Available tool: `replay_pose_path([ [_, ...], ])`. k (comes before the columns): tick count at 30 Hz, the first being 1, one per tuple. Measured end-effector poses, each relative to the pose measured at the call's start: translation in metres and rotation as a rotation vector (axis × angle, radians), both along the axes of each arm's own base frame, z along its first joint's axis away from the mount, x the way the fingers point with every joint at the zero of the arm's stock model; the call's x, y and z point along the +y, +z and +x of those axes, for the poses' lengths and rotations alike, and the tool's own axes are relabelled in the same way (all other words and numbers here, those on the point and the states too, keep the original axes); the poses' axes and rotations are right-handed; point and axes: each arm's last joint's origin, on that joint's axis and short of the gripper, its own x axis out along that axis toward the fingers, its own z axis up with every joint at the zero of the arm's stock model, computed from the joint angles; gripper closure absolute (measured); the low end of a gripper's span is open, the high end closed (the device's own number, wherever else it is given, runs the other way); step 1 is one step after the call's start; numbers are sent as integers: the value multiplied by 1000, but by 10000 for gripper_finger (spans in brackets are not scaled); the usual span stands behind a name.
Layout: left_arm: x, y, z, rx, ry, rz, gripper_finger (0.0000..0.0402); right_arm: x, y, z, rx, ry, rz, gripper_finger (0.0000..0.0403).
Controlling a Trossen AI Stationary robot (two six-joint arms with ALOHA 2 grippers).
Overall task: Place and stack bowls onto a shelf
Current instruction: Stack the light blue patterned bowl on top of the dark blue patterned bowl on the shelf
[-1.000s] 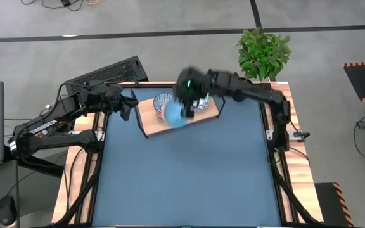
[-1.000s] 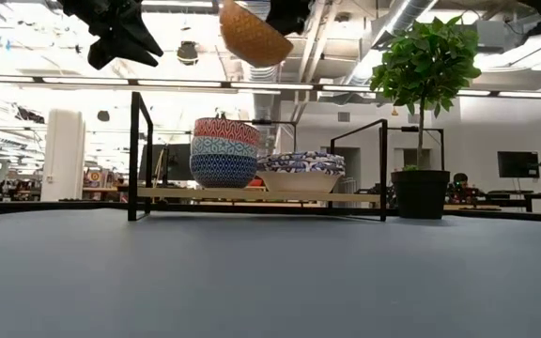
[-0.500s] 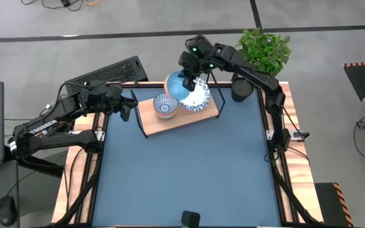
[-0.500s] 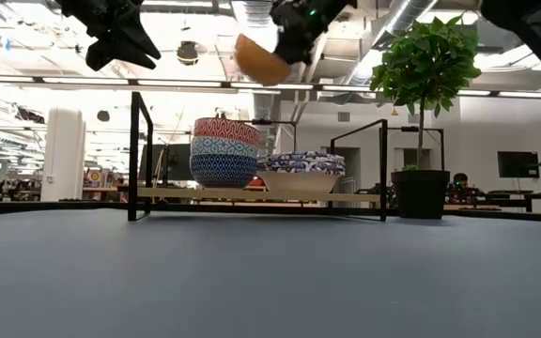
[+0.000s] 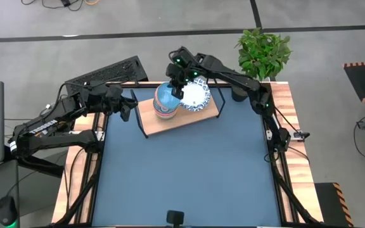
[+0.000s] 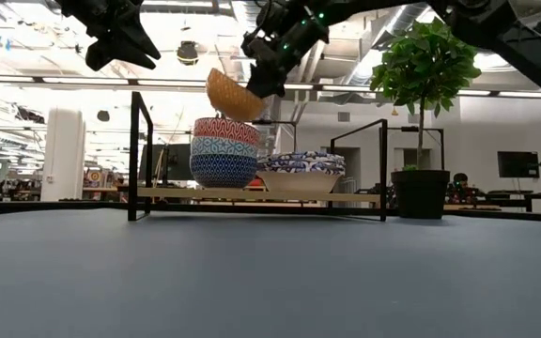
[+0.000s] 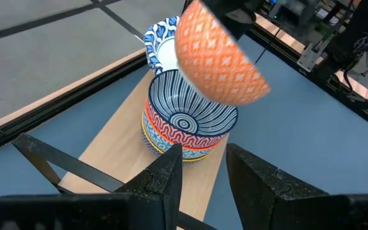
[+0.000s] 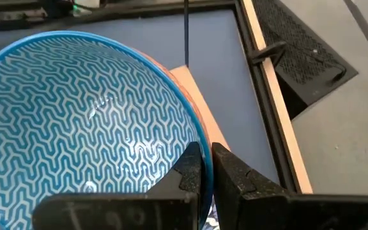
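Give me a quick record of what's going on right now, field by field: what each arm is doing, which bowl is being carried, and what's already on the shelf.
right pincer: shut on the rim of the orange bowl with a light-blue zigzag inside, tilted, just above the stack
left pincer: open, waiting in the air left of the shelf
stack of small patterned bowls: on the shelf's left part
stack of large white, blue-rimmed bowls: beside it, on the right
light-wood shelf with black wire frame: at the table's far edge
step left: carried bowl not yet set down
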Motion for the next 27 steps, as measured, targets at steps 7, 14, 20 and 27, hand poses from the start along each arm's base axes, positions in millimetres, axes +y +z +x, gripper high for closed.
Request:
replay_pose_path([
  [7,0,0,0,3,-4,6,295,-2,-1,-1,-3,27,0,364],
  [14,0,0,0,3,-3,6,295,-1,-7,1,11,65,9,364],
  [20,0,-1,-1,17,-4,-2,295,-2,-17,8,14,92,31,364],
  [27,0,-2,-1,19,-4,-2,295,-10,-31,11,40,91,37,364],
])
